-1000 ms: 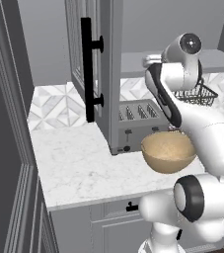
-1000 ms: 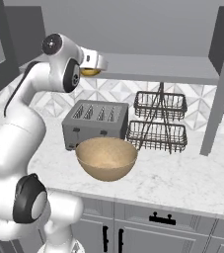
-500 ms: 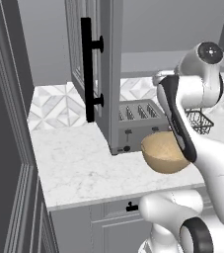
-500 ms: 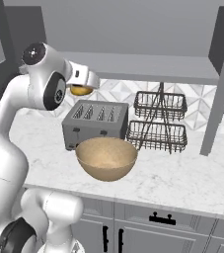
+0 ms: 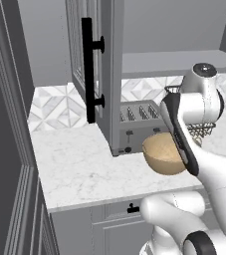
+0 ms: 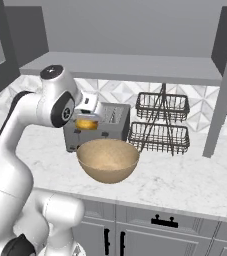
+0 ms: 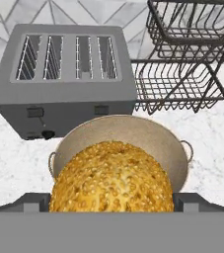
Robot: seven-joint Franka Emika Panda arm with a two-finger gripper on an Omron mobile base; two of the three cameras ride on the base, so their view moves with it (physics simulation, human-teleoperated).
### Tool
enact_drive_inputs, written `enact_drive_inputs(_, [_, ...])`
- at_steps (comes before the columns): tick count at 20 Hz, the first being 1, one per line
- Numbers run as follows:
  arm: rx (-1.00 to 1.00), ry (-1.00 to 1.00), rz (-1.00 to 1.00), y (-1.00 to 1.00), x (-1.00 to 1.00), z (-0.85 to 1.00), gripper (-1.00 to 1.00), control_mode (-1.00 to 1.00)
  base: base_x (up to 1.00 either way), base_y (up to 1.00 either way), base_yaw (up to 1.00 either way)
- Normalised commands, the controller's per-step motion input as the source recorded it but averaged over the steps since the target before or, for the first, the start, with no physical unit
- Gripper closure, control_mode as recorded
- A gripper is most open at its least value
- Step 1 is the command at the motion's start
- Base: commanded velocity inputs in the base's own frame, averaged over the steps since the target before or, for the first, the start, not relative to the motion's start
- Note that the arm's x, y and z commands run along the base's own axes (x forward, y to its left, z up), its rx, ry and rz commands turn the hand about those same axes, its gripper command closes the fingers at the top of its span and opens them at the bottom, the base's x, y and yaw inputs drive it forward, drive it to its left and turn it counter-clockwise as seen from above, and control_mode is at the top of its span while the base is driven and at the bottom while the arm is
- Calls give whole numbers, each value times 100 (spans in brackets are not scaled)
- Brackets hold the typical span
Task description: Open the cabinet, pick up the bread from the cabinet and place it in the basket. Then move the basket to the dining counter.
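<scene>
In your hand view the bread (image 7: 112,178) covers the 6 o'clock half of the basket (image 7: 153,136), so you cannot see the basket's floor, and the bun's underside is hidden behind the gripper. The wire rack (image 7: 182,64) is cropped at 12 and 3 o'clock. In your left base view the arm hides the basket's (image 5: 160,152) 3 o'clock side, most of the rack and the end effector. The open cabinet (image 5: 97,74) door screens the toaster's (image 5: 137,127) 9 o'clock end. In your right base view the end effector (image 6: 87,119) is too small to read finger contact with the bread (image 6: 86,123).
</scene>
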Motion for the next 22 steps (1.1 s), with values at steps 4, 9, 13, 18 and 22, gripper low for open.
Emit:
enact_drive_inputs(4, [0, 34, 0, -37, 46, -100, 100, -100, 0, 0, 0])
enact_drive_inputs(9, [0, 22, 0, -31, 49, -100, 100, -100, 0, 0, 0])
enact_drive_inputs(13, [0, 6, 2, -18, 28, -96, 100, -100, 0, 0, 0])
enact_drive_inputs(18, [0, 0, 5, -2, 3, -69, 100, -100, 0, 0, 0])
enact_drive_inputs(22, [-1, -1, 3, -3, 3, -46, 100, -100, 0, 0, 0])
